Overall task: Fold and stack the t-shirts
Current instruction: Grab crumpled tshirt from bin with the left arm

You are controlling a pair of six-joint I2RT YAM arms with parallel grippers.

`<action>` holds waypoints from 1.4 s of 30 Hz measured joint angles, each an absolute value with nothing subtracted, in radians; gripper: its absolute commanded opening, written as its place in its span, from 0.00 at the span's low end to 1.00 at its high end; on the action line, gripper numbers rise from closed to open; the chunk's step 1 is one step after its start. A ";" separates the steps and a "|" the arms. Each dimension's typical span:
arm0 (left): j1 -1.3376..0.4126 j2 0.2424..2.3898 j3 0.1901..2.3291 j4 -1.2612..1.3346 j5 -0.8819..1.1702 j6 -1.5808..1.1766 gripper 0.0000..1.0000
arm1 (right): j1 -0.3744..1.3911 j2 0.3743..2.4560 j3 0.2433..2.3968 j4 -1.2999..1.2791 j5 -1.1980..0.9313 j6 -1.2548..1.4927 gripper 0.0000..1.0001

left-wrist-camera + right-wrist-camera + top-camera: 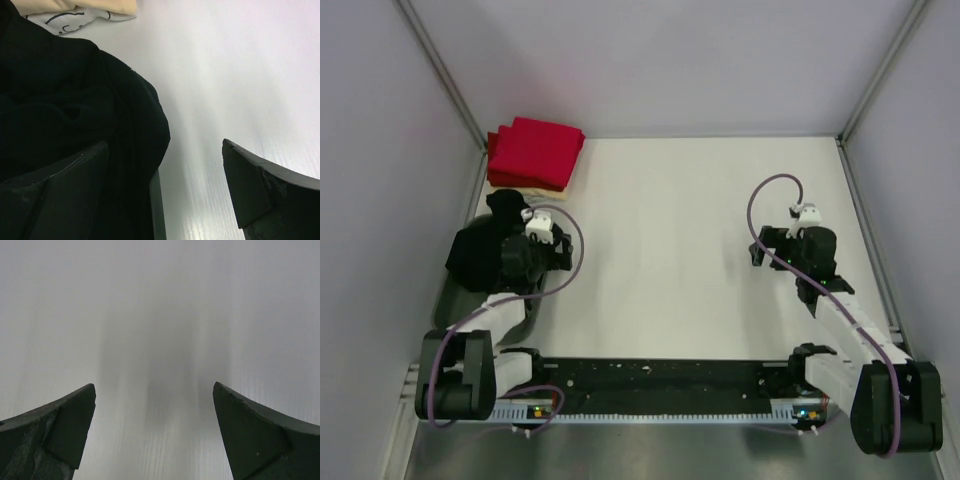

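Pale grey walls (670, 60) close in a white desk (680, 250) on three sides. At about 9 o'clock on it lies the plain black cotton t-shirt (475, 255), unfolded and bunched into a loose heap with deep creases and a rounded overhanging fold. It looks light, limp and not slippery. It will likely sag and drag rather than keep any shape, so one pinch would lift only a layer. The best hold is probably a hem, a shoulder seam or the outer edge of the bulging fold at the heap's 3 o'clock side, where the cloth meets bare desk. Two spread corners would be needed to lay it flat.

The left pincer (165, 145) is released, its jaws wide apart. One finger sits over the black cloth and the other over bare desk, so the fold's edge lies between them, not pinched. Under the heap's near side, a dark grey rim looks like the grey oval plastic tub (450, 292), though most of it is hidden.

At 11 o'clock, in the far left corner, sits the stack of red cloth shirts folded into squares (535, 150). A cream folded shirt (120, 5) peeps out beneath it, just beyond the black heap.

At 3 o'clock, well apart from all the cloth, the right pincer (154, 390) hangs released over bare desk, holding nothing.
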State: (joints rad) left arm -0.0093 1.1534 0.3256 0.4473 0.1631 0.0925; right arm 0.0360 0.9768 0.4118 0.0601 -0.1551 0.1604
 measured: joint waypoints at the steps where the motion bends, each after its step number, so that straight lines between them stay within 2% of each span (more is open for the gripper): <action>1: -0.009 1.156 0.327 0.445 0.162 0.090 0.99 | 0.036 0.977 0.412 0.060 -0.154 0.160 0.99; 4: -0.009 1.175 0.347 0.429 0.160 0.088 0.98 | 0.036 0.973 0.410 0.061 -0.153 0.160 0.99; 7: -0.009 1.177 0.392 0.357 0.187 0.110 0.92 | 0.036 0.959 0.402 0.064 -0.152 0.161 0.99; 9: -0.009 1.166 0.462 0.239 0.243 0.162 0.89 | 0.036 0.950 0.399 0.063 -0.152 0.161 0.99; 13: -0.010 1.122 0.693 -0.060 0.292 0.300 0.89 | 0.036 0.927 0.399 0.063 -0.157 0.162 0.99; 17: 0.005 1.134 0.971 -0.352 0.144 0.422 0.91 | 0.036 0.902 0.400 0.057 -0.175 0.162 0.99; 19: 0.053 1.160 1.036 -0.437 0.068 0.464 0.91 | 0.036 0.891 0.400 0.057 -0.191 0.162 0.99; 24: 0.270 1.346 1.074 -0.614 -0.049 0.527 0.93 | 0.036 0.886 0.400 0.060 -0.225 0.162 0.99; 28: 0.304 1.492 1.069 -0.653 -0.074 0.547 0.91 | 0.036 0.894 0.400 0.067 -0.247 0.162 0.99; 29: 0.302 1.523 1.069 -0.639 -0.085 0.550 0.88 | 0.036 0.899 0.400 0.066 -0.252 0.162 0.99; 31: 0.298 1.578 1.069 -0.598 -0.117 0.553 0.70 | 0.036 0.906 0.400 0.065 -0.260 0.162 0.99; 33: 0.297 1.637 1.069 -0.550 -0.145 0.549 0.21 | 0.036 0.908 0.400 0.063 -0.267 0.162 0.99; 34: 0.296 1.658 1.069 -0.534 -0.149 0.545 0.00 | 0.036 0.907 0.400 0.064 -0.271 0.162 0.99; 38: 0.297 1.629 1.063 -0.508 -0.129 0.545 0.00 | 0.036 0.907 0.400 0.064 -0.282 0.162 0.99; 42: 0.297 1.474 1.064 -0.510 -0.098 0.540 0.00 | 0.036 0.905 0.408 0.058 -0.290 0.162 0.99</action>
